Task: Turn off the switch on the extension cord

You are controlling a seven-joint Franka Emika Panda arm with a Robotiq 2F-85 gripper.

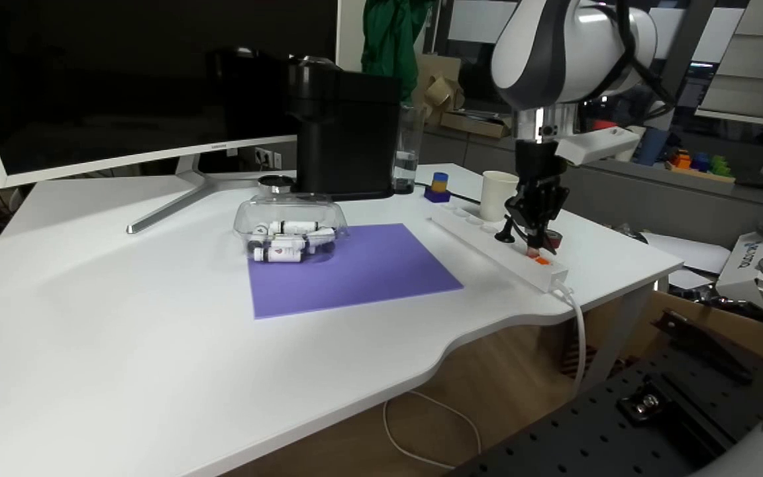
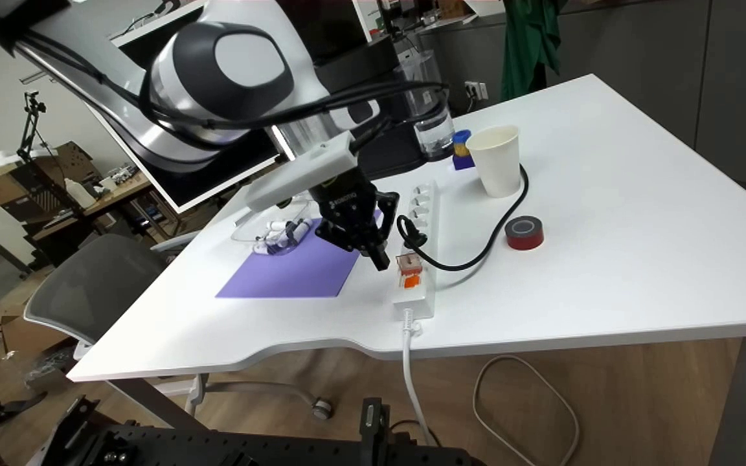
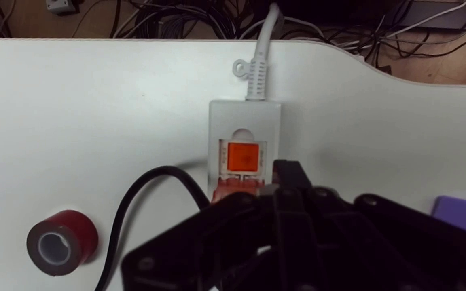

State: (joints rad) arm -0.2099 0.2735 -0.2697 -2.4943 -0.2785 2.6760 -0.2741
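Gripper (image 3: pixel 292 173), closest to wrist cam, fills lower part of that view; fingers look closed tog., holding nothing. Tips sit nr the power strip (image 3: pixel 245 116) (ext. cord), on the side facing the purple sheet (image 2: pixel 295 275); contact can't be told. Orange switch (image 3: pixel 242 157) (task) is in strip's top face, nr its cable end, just beside tips in wrist view; on/off pos. can't be read. Clear red-tinted piece (image 2: pixel 410 263) adjoins it, socket side, partly hidden by gripper in wrist view.

Edges: strip's cable end stops short of table's (image 2: pixel 606 252) front edge; white cable (image 2: pixel 408 369) runs on over edge & down. Edge curves in close by, sheet side.

Room, sheet side: band of tabletop btwn strip & sheet. Opp. side: black plug (image 2: pixel 416 239) seated in strip, its black cord (image 2: pixel 456 267) looping over table w/ red tape roll (image 2: pixel 524 234) just beside; past roll, wide stretch of white tabletop out to side edge. White cup (image 2: pixel 495 162) stands nr strip's far end, cord passing close by.

Further: small stacked blocks (image 1: pixel 438 189) past cup; clear box (image 1: pixel 247 220) of white tubes (image 1: pixel 279 254) at sheet's edge; black coffee machine (image 1: pixel 348 132) & monitor (image 1: pixel 136 86) behind.
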